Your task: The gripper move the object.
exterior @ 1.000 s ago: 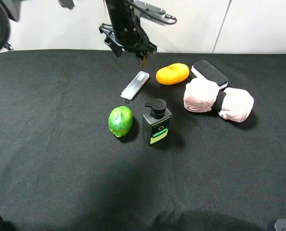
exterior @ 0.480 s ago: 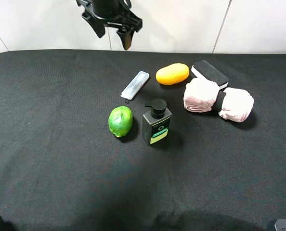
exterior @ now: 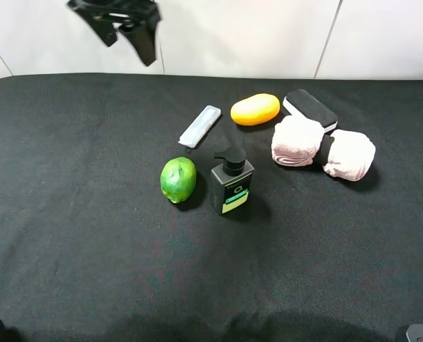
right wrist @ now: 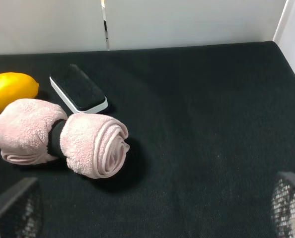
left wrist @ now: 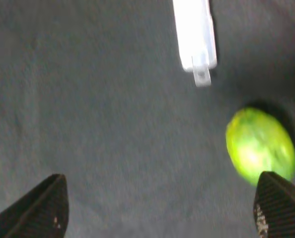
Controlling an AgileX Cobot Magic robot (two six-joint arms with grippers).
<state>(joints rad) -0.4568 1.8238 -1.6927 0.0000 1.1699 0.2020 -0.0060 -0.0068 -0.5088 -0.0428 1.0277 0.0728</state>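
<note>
Fingers point(left wrist: 40, 208) of the left gripper point(exterior: 129, 39) stand wide apart and hold nothing, raised above the far left edge of the black table point(exterior: 69, 235). Right gripper point(right wrist: 147, 208) fingers also stand spread, empty. White bar point(exterior: 200, 126) lies flat and untouched on the cloth, well apart from both grippers, beyond the green fruit point(exterior: 178, 179), near the orange fruit point(exterior: 255, 109) and dark pump bottle point(exterior: 231, 183).

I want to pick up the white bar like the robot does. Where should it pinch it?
Probably across the middle of the white bar, coming straight down, fingers on its two long edges. It lies flat and slim on the cloth, and the small tab end looks too thin to pinch.
</note>
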